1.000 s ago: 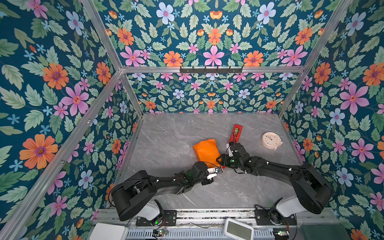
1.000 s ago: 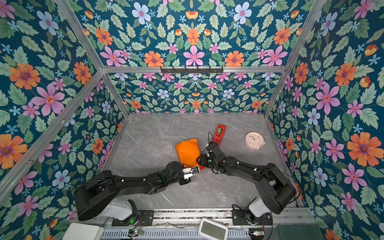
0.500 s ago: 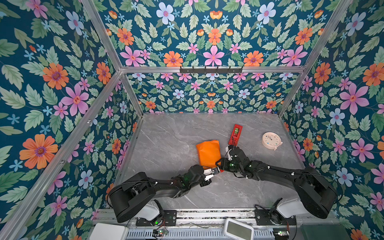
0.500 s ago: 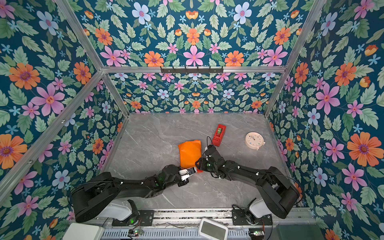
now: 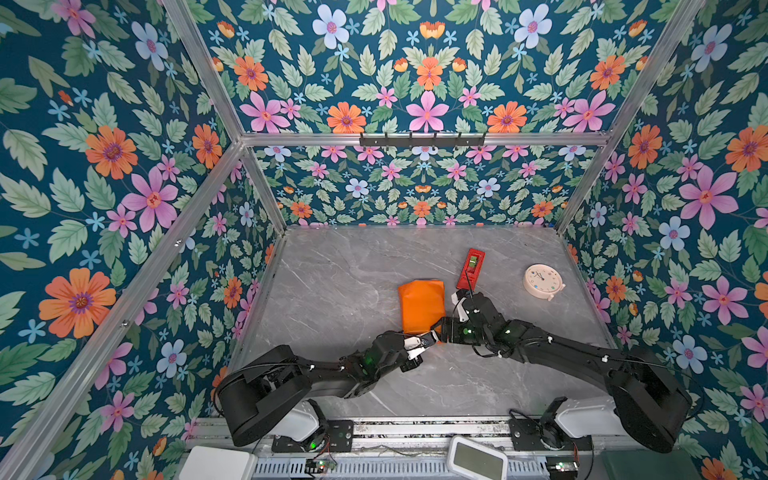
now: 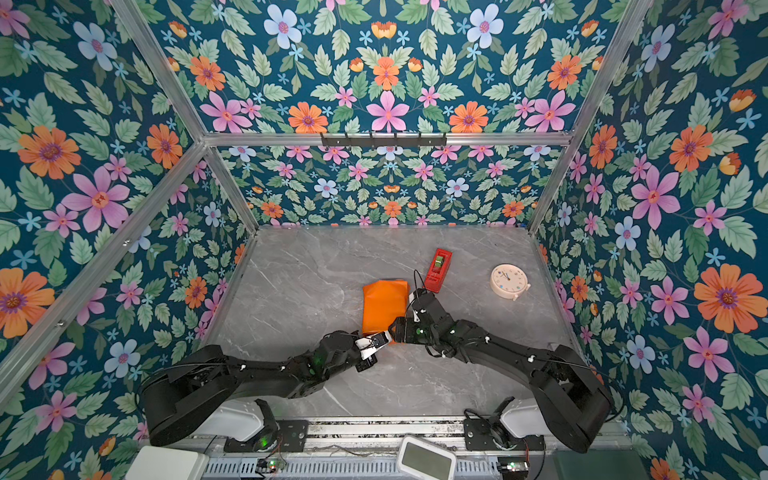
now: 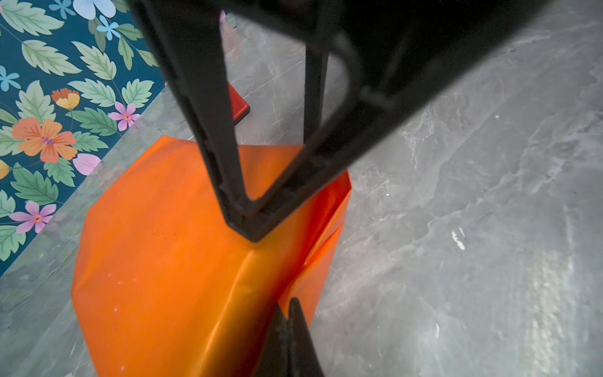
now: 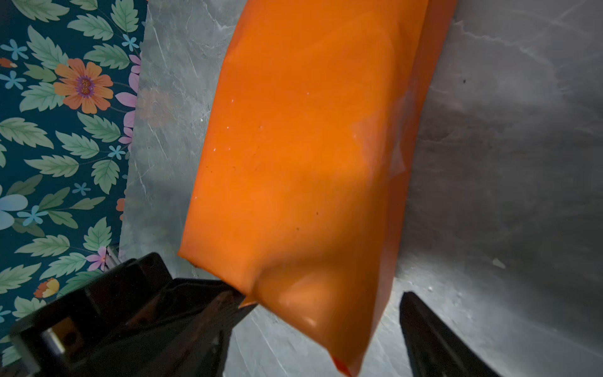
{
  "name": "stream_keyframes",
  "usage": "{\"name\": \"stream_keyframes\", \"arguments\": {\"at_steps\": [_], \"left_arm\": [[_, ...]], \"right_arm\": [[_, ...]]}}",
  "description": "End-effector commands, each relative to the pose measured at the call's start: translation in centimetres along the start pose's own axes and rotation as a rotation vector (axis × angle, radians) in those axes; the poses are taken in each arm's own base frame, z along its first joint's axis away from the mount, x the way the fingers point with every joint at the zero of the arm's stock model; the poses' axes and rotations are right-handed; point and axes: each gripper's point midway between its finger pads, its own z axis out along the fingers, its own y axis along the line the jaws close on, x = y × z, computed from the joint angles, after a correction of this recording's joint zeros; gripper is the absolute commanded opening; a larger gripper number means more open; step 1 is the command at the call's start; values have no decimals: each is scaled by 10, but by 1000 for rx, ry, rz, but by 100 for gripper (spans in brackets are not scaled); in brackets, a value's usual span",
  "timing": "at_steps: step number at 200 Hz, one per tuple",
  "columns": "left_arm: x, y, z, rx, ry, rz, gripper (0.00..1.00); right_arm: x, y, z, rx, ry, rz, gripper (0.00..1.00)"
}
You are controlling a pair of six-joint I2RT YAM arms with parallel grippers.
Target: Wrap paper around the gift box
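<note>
**Ann:** What is on the big grey tabletop (image 5: 332, 270)?

**Ben:** The paper (image 5: 420, 305), in the middle of the frame. It is a shiny orange bundle, a bit crinkly, and its lower end is loose and puffy. I think the gift box is hidden inside.

**Ann:** What step is this?

**Ben:** Closing that lower end, I guess. The right pincer (image 5: 441, 328) is spread wide around it and grips nothing. The left pincer (image 7: 288, 310) is pressed together at the lower corner. I cannot tell if it nips paper.

**Ann:** And next?

**Ben:** Fold the flap flat and hold it. Then get tape from the red tape dispenser (image 5: 471, 268), up and right of the paper
</note>
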Motion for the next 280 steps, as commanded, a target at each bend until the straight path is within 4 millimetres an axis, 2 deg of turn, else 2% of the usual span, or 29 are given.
{"name": "stream_keyframes", "arguments": {"at_steps": [1,38,69,93,128,153,175,192,206,239,273,280], "left_arm": [[-10,3,0,-10,-43,-2,0],[-9,0,1,2,-41,1,0],[-8,-1,3,12,-39,1,0],[-8,-3,4,18,-38,3,0],[-10,-4,6,28,-42,8,0],[-10,-5,7,35,-42,10,0],[-9,-8,7,45,-41,9,0],[-8,-9,8,52,-37,11,0],[-7,-10,9,59,-33,14,0],[-8,-14,12,85,-23,18,0],[-9,-15,13,98,-17,18,15],[-10,-15,13,97,-17,18,18]], "right_arm": [[5,-12,-6,47,-1,-107,86],[22,-24,-8,15,-30,-214,87],[33,-24,1,21,-86,-382,87],[35,-19,14,18,-137,-503,84],[33,-29,31,38,-193,-600,83],[32,-26,43,22,-212,-672,82],[35,-32,54,33,-212,-725,82],[33,-34,58,38,-235,-743,80],[37,-43,67,61,-227,-750,78],[34,-49,71,82,-262,-734,73],[37,-57,73,95,-267,-709,69],[33,-53,72,86,-295,-702,69]]}}
